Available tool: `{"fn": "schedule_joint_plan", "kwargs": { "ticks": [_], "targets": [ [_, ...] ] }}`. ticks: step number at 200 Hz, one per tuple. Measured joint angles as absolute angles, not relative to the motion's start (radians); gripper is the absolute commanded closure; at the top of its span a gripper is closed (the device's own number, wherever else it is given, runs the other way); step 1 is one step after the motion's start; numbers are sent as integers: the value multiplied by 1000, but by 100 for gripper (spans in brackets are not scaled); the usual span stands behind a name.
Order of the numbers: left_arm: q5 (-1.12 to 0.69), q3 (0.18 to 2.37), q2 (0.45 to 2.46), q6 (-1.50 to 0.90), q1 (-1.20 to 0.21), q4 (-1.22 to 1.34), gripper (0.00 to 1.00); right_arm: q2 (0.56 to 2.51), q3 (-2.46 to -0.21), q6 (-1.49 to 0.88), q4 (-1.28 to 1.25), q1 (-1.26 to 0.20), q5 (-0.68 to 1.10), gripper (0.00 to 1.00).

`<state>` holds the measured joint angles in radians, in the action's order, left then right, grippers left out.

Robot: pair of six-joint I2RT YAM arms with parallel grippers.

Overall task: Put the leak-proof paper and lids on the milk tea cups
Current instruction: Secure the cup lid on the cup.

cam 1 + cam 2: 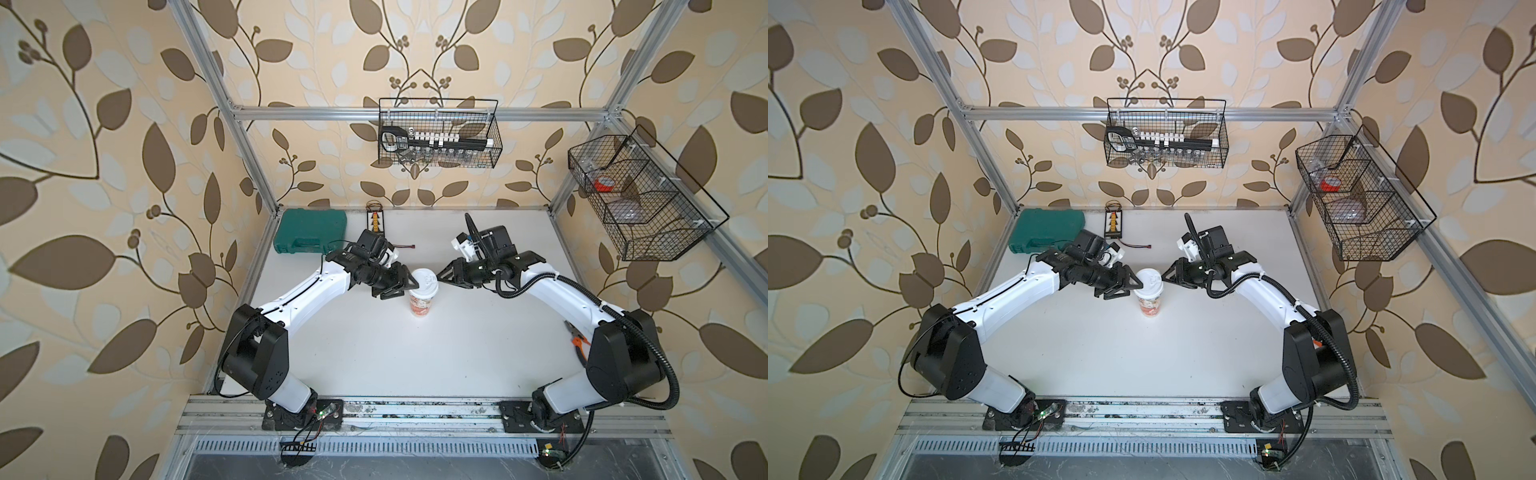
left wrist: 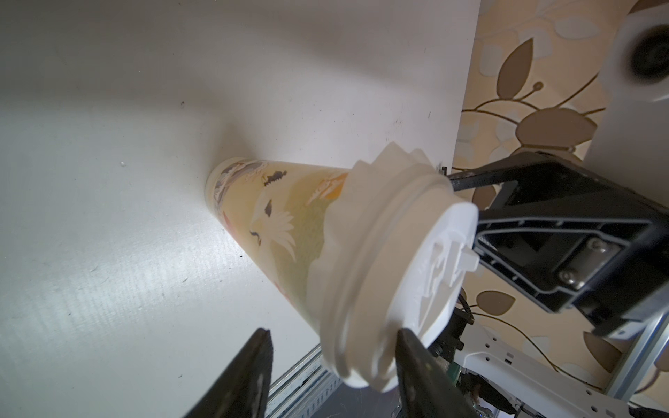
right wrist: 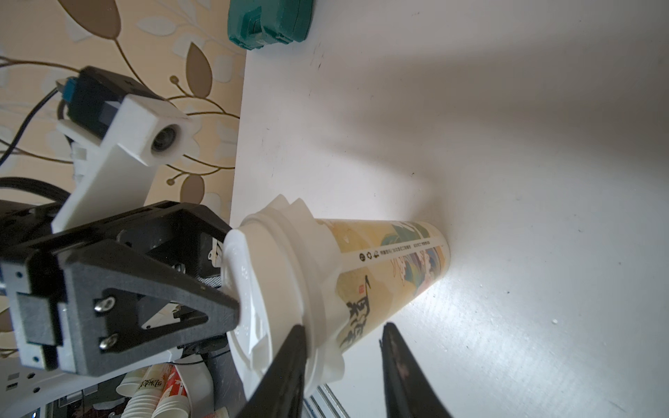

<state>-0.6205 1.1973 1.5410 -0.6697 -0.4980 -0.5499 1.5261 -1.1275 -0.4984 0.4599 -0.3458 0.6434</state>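
Left wrist view: leak-proof paper sits crimped under lid on milk tea cup, centre-scene. Flanking lid, left gripper & right gripper: jaws apart, gripping nothing. Placement looks done; next prob. 2 retreats w/o tipping cup.

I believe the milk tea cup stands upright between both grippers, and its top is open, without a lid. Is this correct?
Not open: a white lid closes the cup, the leak-proof paper ruffled beneath it; both wrist views show this. The rest is right.
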Motion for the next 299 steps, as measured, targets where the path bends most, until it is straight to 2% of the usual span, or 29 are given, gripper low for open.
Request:
{"fn": "schedule_joint_plan", "kwargs": {
  "ticks": [102, 299],
  "targets": [
    [-625, 1203, 1547, -667, -498, -550, 44, 1417, -1015, -612, 429, -337, 643, 60],
    [-621, 1209, 1552, -667, -498, -549, 45, 1445, -997, -667, 366, -373, 680, 61]
  ]
}}
